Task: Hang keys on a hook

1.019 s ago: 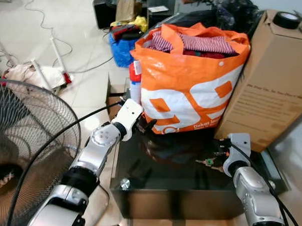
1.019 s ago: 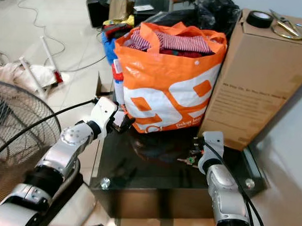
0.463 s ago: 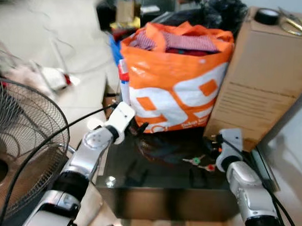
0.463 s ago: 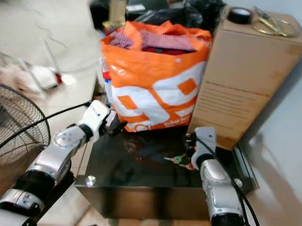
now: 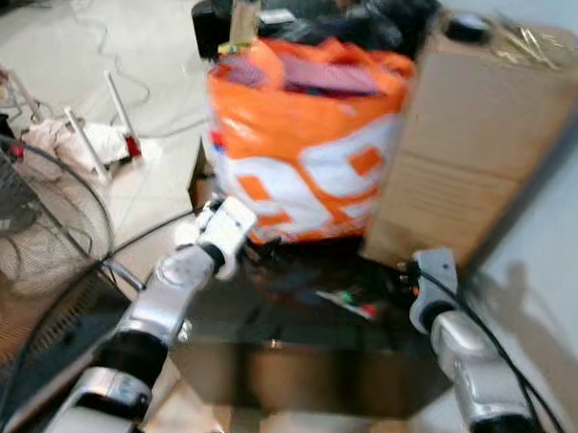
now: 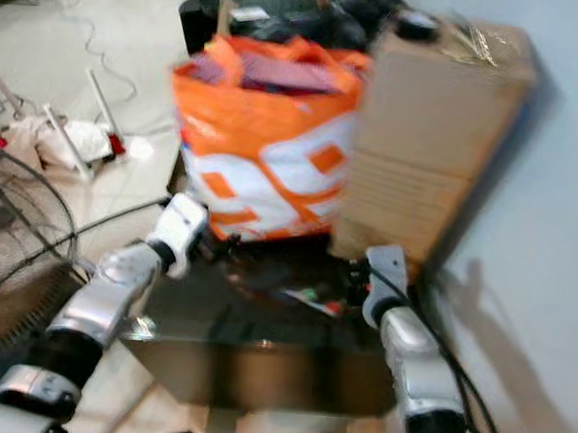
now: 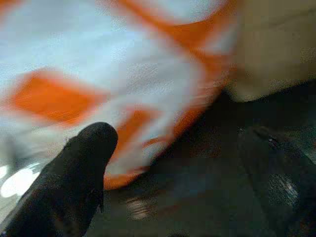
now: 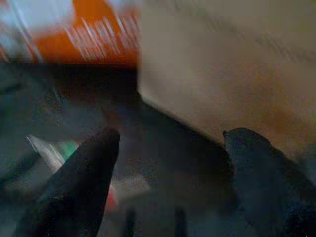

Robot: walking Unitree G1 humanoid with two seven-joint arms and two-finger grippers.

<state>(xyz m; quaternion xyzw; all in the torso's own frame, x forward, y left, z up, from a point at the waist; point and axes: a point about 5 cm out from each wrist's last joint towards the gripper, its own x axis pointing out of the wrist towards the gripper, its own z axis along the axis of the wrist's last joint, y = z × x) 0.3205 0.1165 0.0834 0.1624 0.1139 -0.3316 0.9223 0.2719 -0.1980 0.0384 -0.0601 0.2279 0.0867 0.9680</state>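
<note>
The keys (image 5: 348, 301), with a green and a red tag, lie on the dark glass table (image 5: 293, 346) in front of the orange bag. My right gripper (image 5: 404, 279) hovers just to their right, well above the table, open with nothing between its fingers (image 8: 84, 182). In the right wrist view the keys (image 8: 52, 150) lie beyond one finger, blurred. My left gripper (image 5: 254, 255) is at the table's left edge, close to the foot of the orange bag (image 5: 301, 150), and is also open and empty, fingers (image 7: 79, 177) spread.
A tall cardboard box (image 5: 465, 147) stands behind the keys on the right, touching the bag. A floor fan (image 5: 28, 263) stands at the left by my left arm. Cables and clutter (image 5: 91, 141) lie on the tiled floor. A pale wall (image 5: 566, 238) is on the right.
The camera has swung, and the whole picture has shifted and blurred. Both arms keep their places over the table, and the keys still lie there.
</note>
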